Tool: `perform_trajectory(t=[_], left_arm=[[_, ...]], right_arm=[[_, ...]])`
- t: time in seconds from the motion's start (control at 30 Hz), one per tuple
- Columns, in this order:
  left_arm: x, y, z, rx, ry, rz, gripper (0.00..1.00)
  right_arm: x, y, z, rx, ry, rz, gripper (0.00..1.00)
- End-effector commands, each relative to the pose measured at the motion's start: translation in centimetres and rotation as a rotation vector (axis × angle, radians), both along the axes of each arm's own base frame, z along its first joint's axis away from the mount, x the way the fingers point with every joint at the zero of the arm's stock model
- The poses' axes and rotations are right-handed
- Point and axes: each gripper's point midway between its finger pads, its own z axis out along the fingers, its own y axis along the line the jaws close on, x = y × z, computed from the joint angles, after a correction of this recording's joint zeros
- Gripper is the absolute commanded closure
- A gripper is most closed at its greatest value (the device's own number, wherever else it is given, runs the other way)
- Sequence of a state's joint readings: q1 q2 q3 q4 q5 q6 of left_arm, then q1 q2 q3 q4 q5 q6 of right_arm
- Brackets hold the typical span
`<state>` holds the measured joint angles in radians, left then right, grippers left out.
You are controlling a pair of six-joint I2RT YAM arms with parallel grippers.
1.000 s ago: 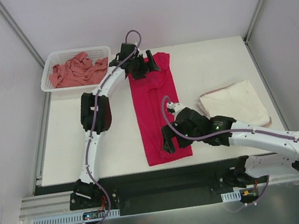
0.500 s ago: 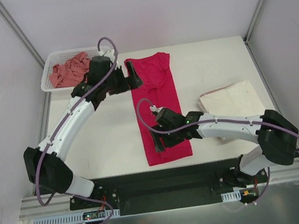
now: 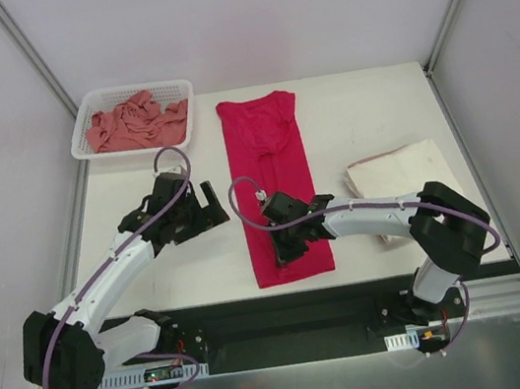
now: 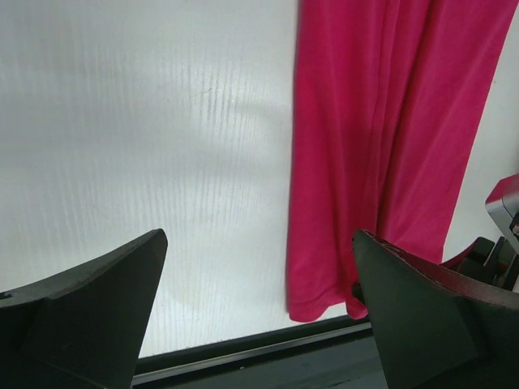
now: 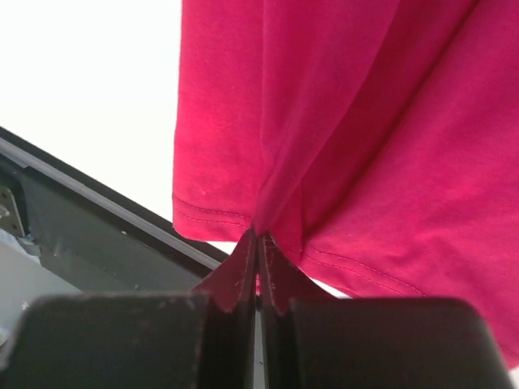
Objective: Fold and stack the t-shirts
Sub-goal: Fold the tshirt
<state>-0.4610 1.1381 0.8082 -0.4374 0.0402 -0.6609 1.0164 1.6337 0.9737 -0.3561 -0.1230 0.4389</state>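
With jaws pinched tight on a fold at the magenta shirt's (image 5: 340, 121) near hem, right gripper (image 5: 258, 243) sits low, arm stretched left along the table (image 3: 365, 107) front edge. Only the right wrist view shows the pinch. Left gripper (image 3: 210, 203) is wide open and empty, and has pulled back from the collar. The shirt lies lengthwise mid-table.

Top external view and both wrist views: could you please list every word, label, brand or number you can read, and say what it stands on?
No text can be read in any view.
The magenta-red t-shirt, cream-white t-shirt, salmon-pink t-shirt and white basket show no print.
Small board at the left arm's base: too small to read.
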Motion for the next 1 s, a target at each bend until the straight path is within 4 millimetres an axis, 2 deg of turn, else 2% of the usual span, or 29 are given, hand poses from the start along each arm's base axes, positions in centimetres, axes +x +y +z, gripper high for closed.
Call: perform_trajectory(t=[0.0, 0.1, 0.23, 0.33, 0.5, 0.6, 0.7, 0.73, 0.83, 0.97], left_arm=[[-1.1, -0.4, 0.5, -0.081, -0.008, 0.018, 0.01], [-2.9, -1.2, 0.4, -0.139, 0.02, -0.028, 0.01], [-5.0, -2.1, -0.6, -0.18, 0.077, -0.086, 0.01], [-6.7, -3.2, -1.8, -0.186, 0.136, -0.115, 0.01], [-8.9, -5.9, -3.0, -0.152, 0.21, -0.199, 0.01], [-9.9, -7.0, -3.6, -0.129, 0.247, -0.233, 0.01], [-10.6, -7.6, -4.6, -0.082, 0.266, -0.234, 0.01], [-10.8, -7.7, -4.9, -0.068, 0.272, -0.228, 0.01], [-11.5, -8.3, -5.9, -0.03, 0.296, -0.229, 0.01], [-11.6, -9.2, -6.5, 0.004, 0.311, -0.201, 0.04]], right_arm=[[-0.5, 1.3, 2.2, 0.12, 0.009, -0.004, 0.99], [-1.4, 1.7, 3.9, 0.213, 0.037, -0.006, 0.99], [-1.6, 1.7, 4.3, 0.303, 0.108, -0.044, 0.99], [-1.2, 0.6, 3.2, 0.288, 0.131, -0.097, 0.99], [-1.3, -1.8, -0.2, 0.194, 0.178, -0.171, 0.97], [-1.3, -3.0, -1.6, 0.133, 0.17, -0.195, 0.9], [-0.9, -4.1, -1.8, 0.074, 0.133, -0.208, 0.84], [-0.1, -4.9, -1.9, 0.036, 0.081, -0.213, 0.77], [0.7, -6.8, -0.9, -0.052, -0.014, -0.208, 0.61], [0.7, -7.0, 1.0, -0.044, -0.074, -0.172, 0.52]])
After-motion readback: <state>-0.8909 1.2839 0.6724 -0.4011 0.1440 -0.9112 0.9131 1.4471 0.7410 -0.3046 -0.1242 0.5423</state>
